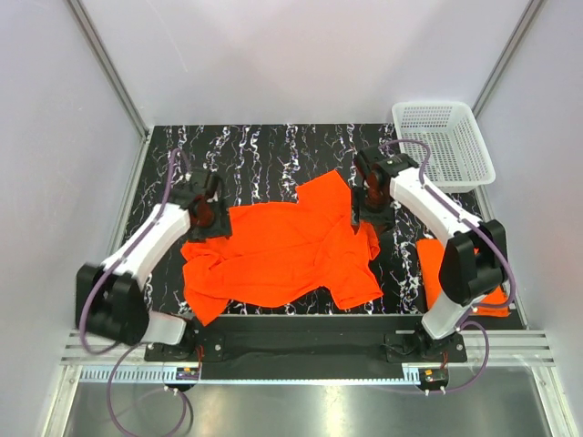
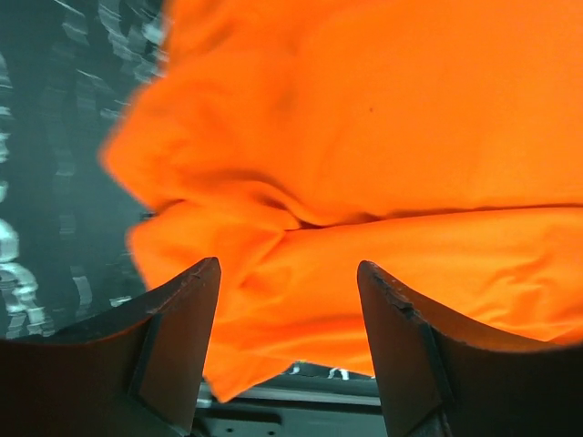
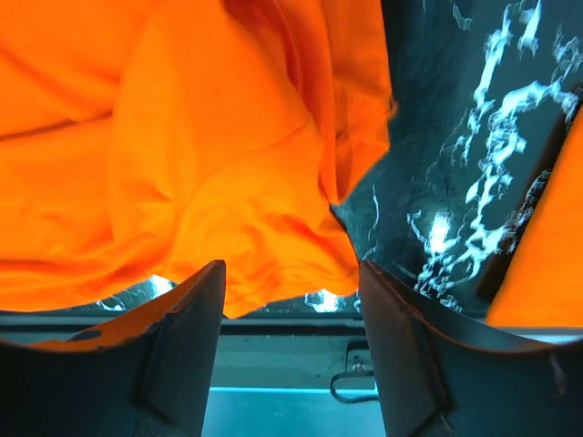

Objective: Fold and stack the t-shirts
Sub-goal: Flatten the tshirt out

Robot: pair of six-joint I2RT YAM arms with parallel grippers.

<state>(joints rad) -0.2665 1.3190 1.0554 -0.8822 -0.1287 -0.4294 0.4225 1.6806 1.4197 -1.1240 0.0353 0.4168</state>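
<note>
From my remote station I see both arms' jaws open above the rumpled orange t-shirt (image 1: pixel 273 255) spread mid-desk (image 1: pixel 273 150), left jaws at its left edge, right jaws at its far right corner. A second t-shirt (image 1: pixel 430 259) lies partly hidden behind the right arm (image 1: pixel 465 264).

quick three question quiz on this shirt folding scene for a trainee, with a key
1. True or false: the basket holds a shirt.
2. Which one is shut on the spread shirt? A: left gripper. B: right gripper. C: neither.
3. Fill in: the folded shirt lies on the robot's ___ side.
Key: 1 false; 2 C; 3 right.
</note>
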